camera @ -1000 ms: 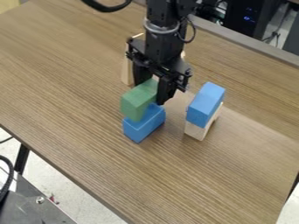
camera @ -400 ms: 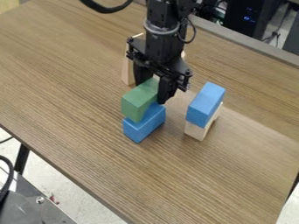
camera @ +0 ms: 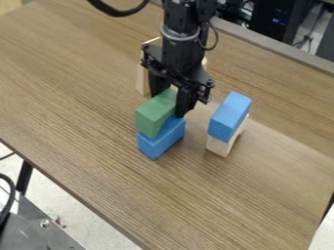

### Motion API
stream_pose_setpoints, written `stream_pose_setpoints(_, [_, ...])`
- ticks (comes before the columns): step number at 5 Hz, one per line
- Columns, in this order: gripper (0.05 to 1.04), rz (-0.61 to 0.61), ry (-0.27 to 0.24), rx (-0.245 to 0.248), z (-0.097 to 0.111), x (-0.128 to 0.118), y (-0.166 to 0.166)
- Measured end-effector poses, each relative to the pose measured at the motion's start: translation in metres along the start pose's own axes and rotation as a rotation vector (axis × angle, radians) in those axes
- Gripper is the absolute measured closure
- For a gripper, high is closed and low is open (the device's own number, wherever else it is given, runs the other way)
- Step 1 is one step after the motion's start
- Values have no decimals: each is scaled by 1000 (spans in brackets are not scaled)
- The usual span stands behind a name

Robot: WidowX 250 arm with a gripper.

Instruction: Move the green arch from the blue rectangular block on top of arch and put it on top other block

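The black gripper [camera: 168, 104] hangs down at the upper middle of the camera view, shut on the far end of the green arch [camera: 153, 116], one finger along each side. Beneath the green arch is a blue rectangular block [camera: 161, 138] on the table. The green piece sits over the blue block's top; whether they touch is hard to tell. To the right, another blue block [camera: 229, 117] rests tilted on top of a pale wooden arch [camera: 219, 146].
A tall pale wooden piece [camera: 142, 78] stands behind the gripper, partly hidden by it. The wooden table [camera: 98, 132] has its near edge running from the left down to the bottom middle. Dark equipment stands beyond the far edge.
The green arch has shifted very slightly down in the view, its near end lower against the blue block. The gripper has barely moved, and the other blocks are where they were.
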State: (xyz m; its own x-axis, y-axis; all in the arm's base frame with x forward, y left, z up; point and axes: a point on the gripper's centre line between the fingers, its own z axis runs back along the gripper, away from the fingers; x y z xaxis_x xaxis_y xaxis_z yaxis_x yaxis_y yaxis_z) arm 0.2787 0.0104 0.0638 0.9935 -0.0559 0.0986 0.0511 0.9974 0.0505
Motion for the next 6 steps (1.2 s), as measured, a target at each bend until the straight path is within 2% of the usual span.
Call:
stream_pose_setpoints(1, [500,4,2,12,-1,-2,2])
stream_pose_setpoints(2, [443,10,9,16,-2,-6,2])
stream_pose_setpoints(3, [311,18,26,3,-5,-11,0])
stream_pose_setpoints(4, [85,22,34,-4,-6,-13,-1])
stream_pose_setpoints(6, [83,23,-10,-26,9,-17,-5])
